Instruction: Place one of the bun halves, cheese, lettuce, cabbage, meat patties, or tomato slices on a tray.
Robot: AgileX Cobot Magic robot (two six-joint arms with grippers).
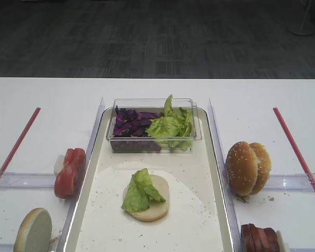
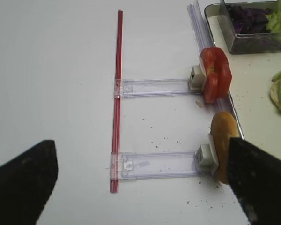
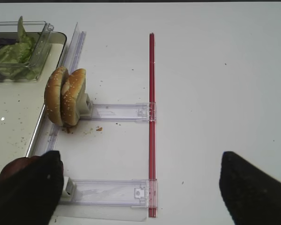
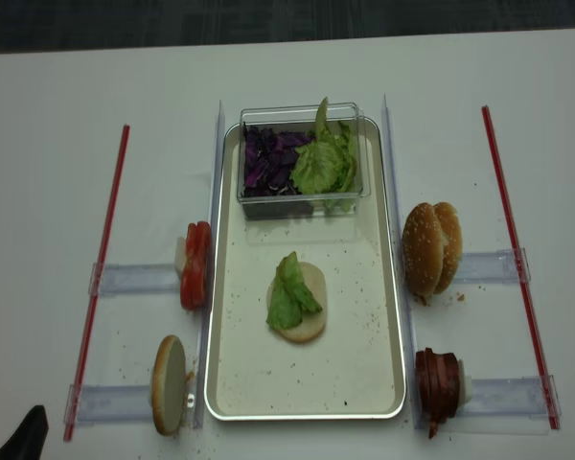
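On the white bench [image 4: 57, 105], going left to right: a red strip [image 4: 101, 278] runs near to far, with two clear rails beside it. The far rail holds upright tomato slices [image 4: 195, 264]; the near rail holds a bun half [image 4: 169, 384] standing on edge. The left gripper [image 2: 140, 183] shows its dark fingers [image 2: 21, 183] spread wide, holding nothing. The tray [image 4: 374, 287] sits in the middle, a bun bottom [image 4: 305, 311] lying flat on it with a lettuce leaf [image 4: 287, 292] on top. At its far end a clear tub [image 4: 302, 158] holds purple cabbage [image 4: 266, 158] on the left and lettuce on the right. Right of the tray stand sesame bun tops [image 4: 429, 247] and, nearer, meat patties [image 4: 438, 383]. The right gripper [image 3: 140, 187] is spread wide and empty above the bench.
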